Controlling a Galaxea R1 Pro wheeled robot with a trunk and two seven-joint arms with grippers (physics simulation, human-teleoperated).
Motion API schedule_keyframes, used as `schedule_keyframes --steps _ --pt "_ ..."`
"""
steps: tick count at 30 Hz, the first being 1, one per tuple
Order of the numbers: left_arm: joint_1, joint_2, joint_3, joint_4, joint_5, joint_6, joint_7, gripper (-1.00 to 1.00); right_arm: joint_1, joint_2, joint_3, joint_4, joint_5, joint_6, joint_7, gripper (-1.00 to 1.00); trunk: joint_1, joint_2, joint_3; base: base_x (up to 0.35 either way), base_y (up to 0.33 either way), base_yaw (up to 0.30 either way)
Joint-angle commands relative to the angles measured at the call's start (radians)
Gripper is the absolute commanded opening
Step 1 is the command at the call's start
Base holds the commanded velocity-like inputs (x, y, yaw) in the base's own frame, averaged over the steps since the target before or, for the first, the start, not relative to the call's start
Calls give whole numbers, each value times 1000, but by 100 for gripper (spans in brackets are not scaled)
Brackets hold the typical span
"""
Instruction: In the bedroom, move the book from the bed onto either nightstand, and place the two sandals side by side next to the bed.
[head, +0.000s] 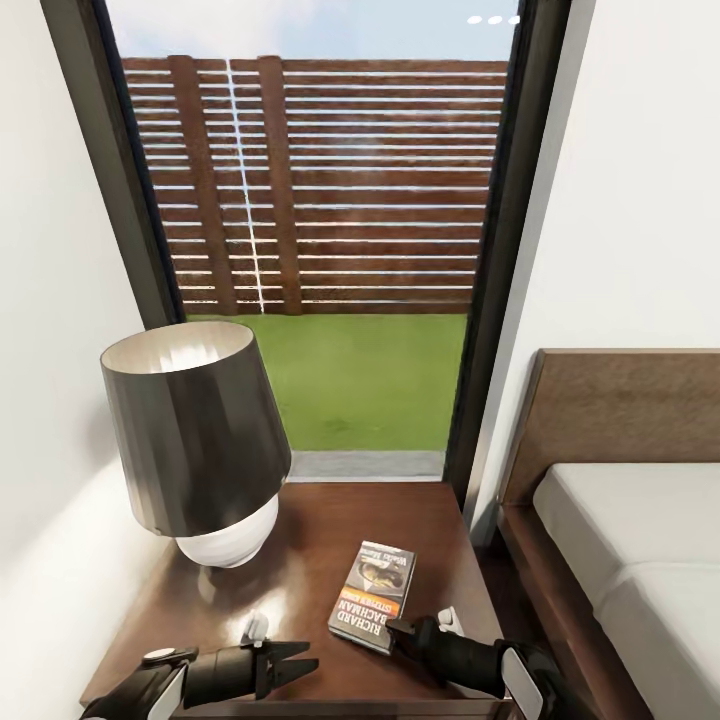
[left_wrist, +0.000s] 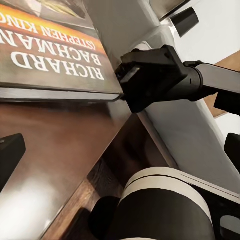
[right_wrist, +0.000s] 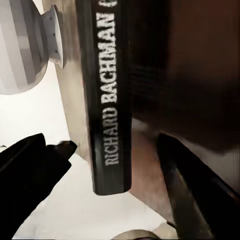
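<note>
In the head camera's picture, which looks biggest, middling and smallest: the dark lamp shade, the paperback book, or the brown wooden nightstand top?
1. Glossy brown wooden nightstand top
2. Dark grey cone-shaped lamp shade, though it stands nearer the camera
3. Small dark paperback book with an orange band

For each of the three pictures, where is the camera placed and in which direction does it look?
Head view: high on the robot, looking forward and down at the nightstand, lamp, book, window and bed; both arms show, left gripper and right gripper.
Left wrist view: low over the nightstand top, looking across at the book's cover and the right gripper.
Right wrist view: close to the book's spine, between its own fingers.
All three views share the book.
</note>
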Motion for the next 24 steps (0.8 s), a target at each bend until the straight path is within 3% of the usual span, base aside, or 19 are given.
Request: schedule_keyframes --steps 1,24 --pt "0 1 -6 0 8 11 -2 100 0 1 -6 0 2 5 2 100 0 0 -1 0 0 0" --pt "0 1 -6 0 8 12 -1 100 -1 1 -6 0 2 5 2 100 0 0 -1 0 0 0"
